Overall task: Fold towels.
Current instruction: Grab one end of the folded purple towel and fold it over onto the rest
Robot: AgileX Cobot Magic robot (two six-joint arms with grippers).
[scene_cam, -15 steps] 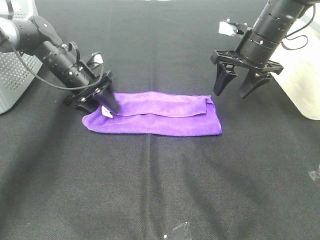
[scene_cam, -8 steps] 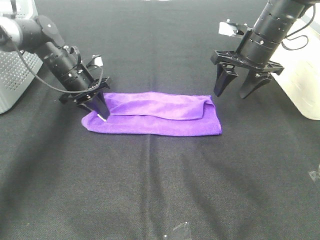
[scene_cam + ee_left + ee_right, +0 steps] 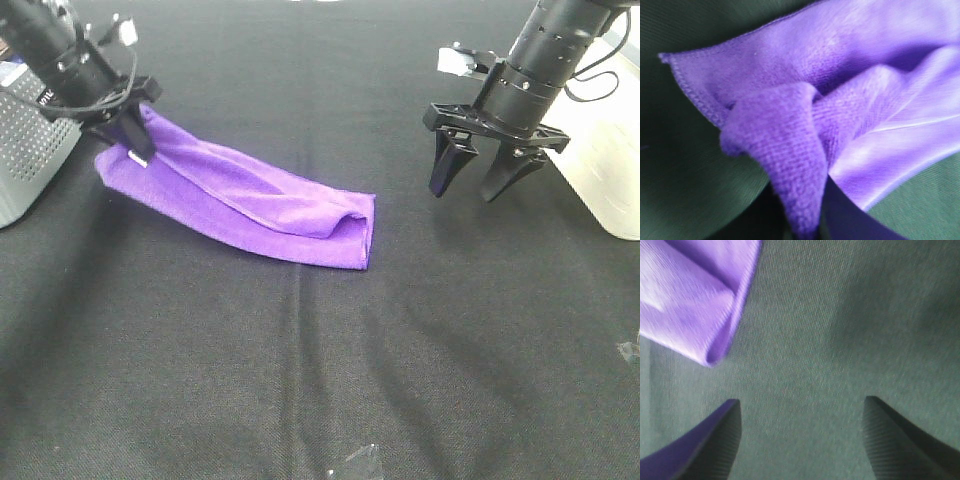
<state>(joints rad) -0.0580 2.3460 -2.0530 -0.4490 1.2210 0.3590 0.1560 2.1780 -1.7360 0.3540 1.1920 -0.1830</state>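
Towel point(image 3: 250, 200), folded long, trails across the table point(image 3: 300, 380) from your left claw point(image 3: 138, 152), which is clenched on one corner. Your right claw point(image 3: 465, 190) hangs released near its far end, not touching.

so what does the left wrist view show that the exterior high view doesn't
Only left wrist: the stitched hem and pile of the bright purple microfibre cloth, bunched close up. Only exterior high: the cloth's whole folded length, the open right claw apart from it, a grey perforated box. Both: the purple cloth on the black table, pinched at one end by the left claw.
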